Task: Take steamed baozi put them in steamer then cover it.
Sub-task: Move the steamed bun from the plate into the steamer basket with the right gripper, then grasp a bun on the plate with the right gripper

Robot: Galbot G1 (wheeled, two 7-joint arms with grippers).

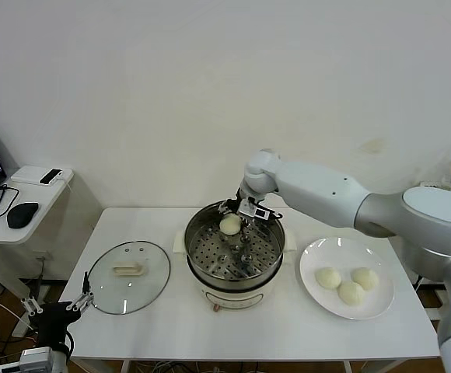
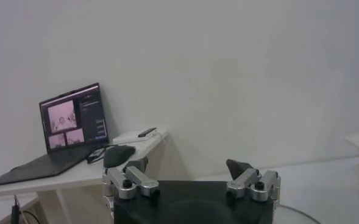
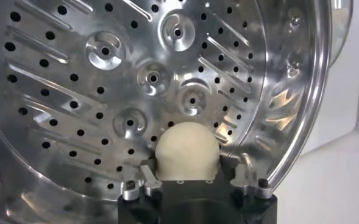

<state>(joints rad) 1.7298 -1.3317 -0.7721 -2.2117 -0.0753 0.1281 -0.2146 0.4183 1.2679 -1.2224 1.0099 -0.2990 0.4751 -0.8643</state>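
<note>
The right hand (image 1: 233, 223) hung over the far side of the steamer (image 1: 234, 252), its fingers opening around one baozi (image 1: 230, 224) — let go and resting on the perforated tray (image 3: 106, 91). In the right wrist view the bun (image 3: 187, 149) sat between the two fingers, the holed steel close beneath it. Entering at the far edge probably left the nearer part of the tray free for the rest.

Three more baozi (image 1: 346, 283) waited on the white plate (image 1: 312, 258) to the right of the steamer, near each other, within the same arm's reach. The cover (image 1: 128, 276) lay flat on the surface to the left, handle up, well clear of the pot so loading was unobstructed.

The left hand (image 1: 54, 305) was held well up at the near left corner, beside the cover; its fingers stood wide apart and empty, perhaps kept there for the covering step.
</note>
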